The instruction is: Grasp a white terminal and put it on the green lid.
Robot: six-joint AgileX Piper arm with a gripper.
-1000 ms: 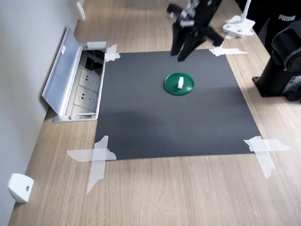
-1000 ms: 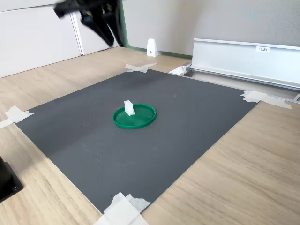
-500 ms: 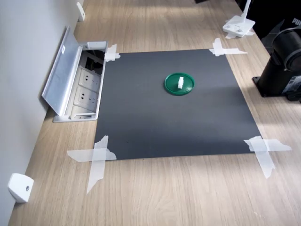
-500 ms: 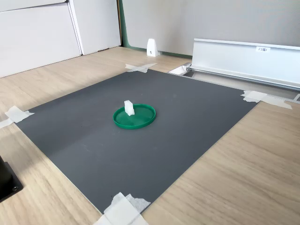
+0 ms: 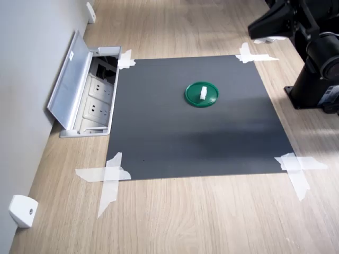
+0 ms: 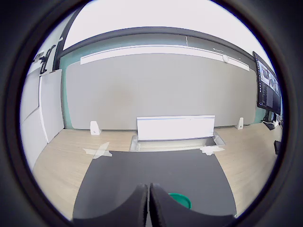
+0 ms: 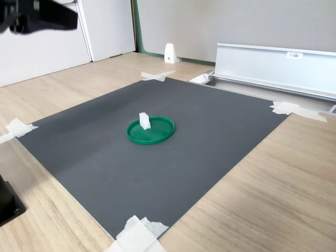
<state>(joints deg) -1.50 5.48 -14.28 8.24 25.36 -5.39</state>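
- First exterior view: white terminal [image 5: 203, 93] stands upright on the green lid [image 5: 210, 99], approx. mid-disc. Lid lies flat on the black mat [image 5: 196, 127], toward the mat's far side. Mat is held to the wooden table [image 5: 201, 211] w/ white tape strips [image 5: 108, 177] at its corners. My arm [image 5: 286, 18] is up in the first exterior view's top right, well apart from the lid; pincer tips point left here. Open socket box [image 5: 90, 98] w/ raised metal flap sits just beside the mat on the first exterior view's left. Small white wedge piece [image 5: 22, 210] near the wall, bottom left.
- Wrist view: my gripper [image 6: 148, 201] has both fingers pressed together, no gap, nothing between them. Part of the green lid [image 6: 182, 199] peeks out just beside the fingertips [image 6: 140, 203]; terminal not visible here. Mat, tape and the socket box's flap [image 6: 175, 127] lie ahead, grey wall behind.
- Second exterior view: terminal [image 7: 144, 121] on the lid [image 7: 157, 134], nearer the rim on the second exterior view's left, upright. A dark blurred part of my arm [image 7: 42, 17] is at top left, high and away from the lid. Socket box flap [image 7: 273, 65] at right rear.
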